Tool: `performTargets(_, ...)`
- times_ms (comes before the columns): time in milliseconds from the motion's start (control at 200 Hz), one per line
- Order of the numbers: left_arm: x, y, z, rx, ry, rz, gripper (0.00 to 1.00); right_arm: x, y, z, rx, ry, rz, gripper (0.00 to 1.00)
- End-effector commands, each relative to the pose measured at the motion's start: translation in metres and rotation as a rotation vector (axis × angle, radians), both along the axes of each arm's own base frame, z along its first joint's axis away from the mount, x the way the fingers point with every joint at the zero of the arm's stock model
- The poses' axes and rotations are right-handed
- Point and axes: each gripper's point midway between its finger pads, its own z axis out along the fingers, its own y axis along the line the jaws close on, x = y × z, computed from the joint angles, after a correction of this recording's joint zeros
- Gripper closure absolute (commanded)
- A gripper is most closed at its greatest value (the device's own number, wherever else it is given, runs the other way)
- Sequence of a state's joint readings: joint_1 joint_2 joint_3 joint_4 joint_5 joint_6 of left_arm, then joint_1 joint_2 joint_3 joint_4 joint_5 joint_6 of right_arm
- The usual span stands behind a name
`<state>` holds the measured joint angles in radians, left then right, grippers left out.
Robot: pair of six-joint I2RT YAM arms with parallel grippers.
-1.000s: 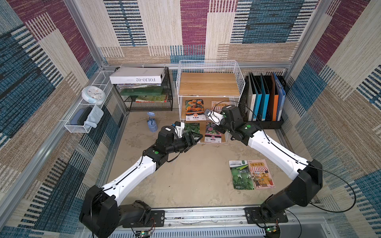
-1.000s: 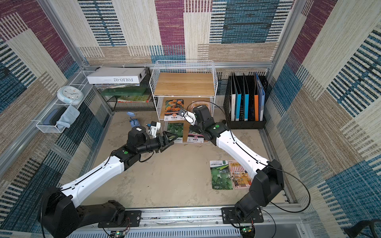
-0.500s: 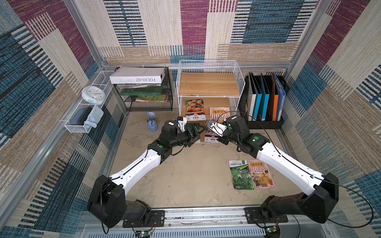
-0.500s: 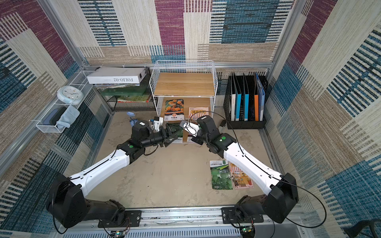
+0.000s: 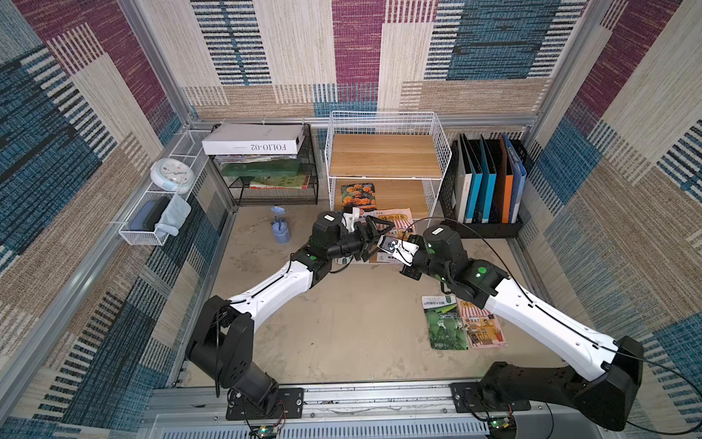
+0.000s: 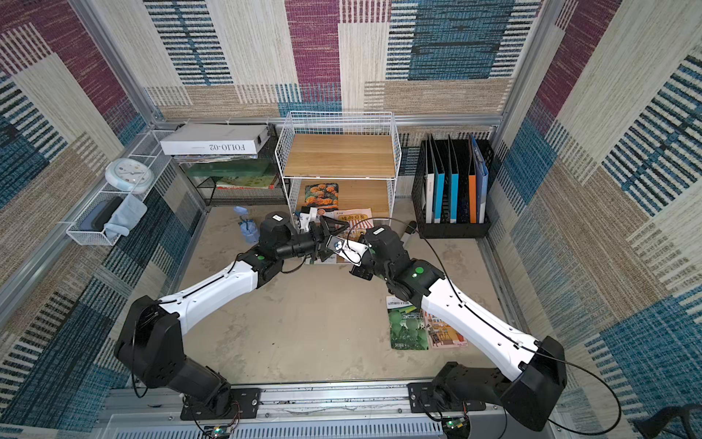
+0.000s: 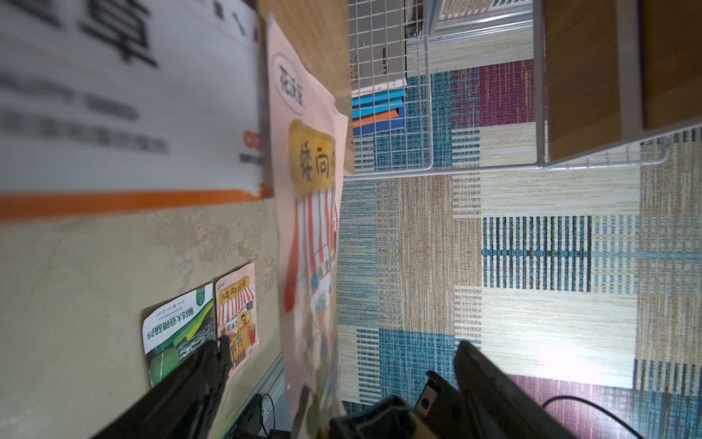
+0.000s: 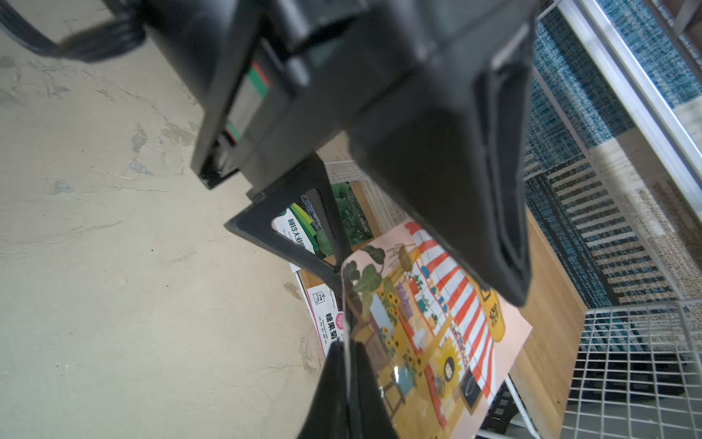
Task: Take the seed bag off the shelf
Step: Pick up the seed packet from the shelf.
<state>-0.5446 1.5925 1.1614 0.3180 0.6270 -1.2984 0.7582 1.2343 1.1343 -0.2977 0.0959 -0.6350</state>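
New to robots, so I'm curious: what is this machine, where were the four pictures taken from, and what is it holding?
These are two white robot arms, each ending in a two-fingered gripper. Two pictures look down from overhead; two come from cameras on the wrists. The right gripper pinches the edge of a pink seed bag before the white wire shelf. The left gripper stands open around that bag. A green bag and another pink bag lie on the floor.

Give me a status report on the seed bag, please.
Left gripper open, fingers straddling flat pink striped-awning seed bag. Right gripper shut on its edge. Bag at front of white wire-grid wooden-board shelf.
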Motion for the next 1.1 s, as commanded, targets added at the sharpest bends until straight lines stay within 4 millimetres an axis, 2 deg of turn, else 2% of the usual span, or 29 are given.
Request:
performTargets(0, -0.003, -0.013, 0.011, -0.037, -0.027, -0.053, 0.05, -0.002, 0.003, 0.004, 0.026, -0.006, 0.004, 1.0)
performTargets(125, -0.004, -0.02, 0.008, -0.046, -0.018, -0.066, 0.18, -0.004, 0.002, 0.004, 0.028, -0.01, 0.002, 1.0)
performTargets(205, -0.005, -0.022, 0.007, -0.045, -0.012, -0.069, 0.34, -0.005, 0.001, 0.005, 0.032, -0.015, 0.0, 1.0)
performTargets(366, -0.009, -0.023, 0.005, -0.036, -0.006, -0.074, 0.72, -0.007, 0.0, 0.009, 0.04, -0.023, -0.005, 1.0)
performTargets(491, -0.011, -0.024, 0.005, -0.027, -0.003, -0.078, 0.87, -0.008, -0.002, 0.01, 0.04, -0.023, -0.01, 1.0)
performTargets(546, -0.012, -0.024, 0.004, -0.023, -0.002, -0.079, 0.97, -0.008, -0.003, 0.011, 0.044, -0.024, -0.013, 1.0)
performTargets(571, -0.012, -0.025, 0.004, -0.022, -0.001, -0.08, 1.0, -0.009, -0.003, 0.011, 0.045, -0.023, -0.013, 1.0)
performTargets(751, -0.016, -0.028, 0.006, -0.021, -0.006, -0.093, 1.0, -0.014, -0.006, 0.014, 0.056, -0.018, -0.025, 1.0)
performTargets(791, -0.018, -0.03, 0.007, -0.023, -0.01, -0.098, 1.0, -0.016, -0.008, 0.015, 0.06, -0.011, -0.034, 0.88)
performTargets(842, -0.021, -0.032, 0.009, -0.023, -0.017, -0.106, 1.0, -0.018, -0.011, 0.015, 0.062, -0.004, -0.043, 0.56)
performTargets(882, -0.024, -0.032, 0.008, -0.019, -0.018, -0.113, 1.0, -0.02, -0.013, 0.015, 0.065, -0.001, -0.05, 0.41)
performTargets(1002, -0.033, -0.034, 0.009, -0.002, -0.029, -0.125, 1.0, -0.029, -0.023, 0.017, 0.081, 0.003, -0.078, 0.16)
performTargets(1052, -0.037, -0.034, 0.008, 0.004, -0.035, -0.127, 1.0, -0.033, -0.027, 0.019, 0.089, 0.009, -0.085, 0.01)
performTargets(1092, -0.04, -0.034, 0.007, 0.008, -0.037, -0.128, 1.0, -0.038, -0.03, 0.02, 0.097, 0.016, -0.092, 0.01)
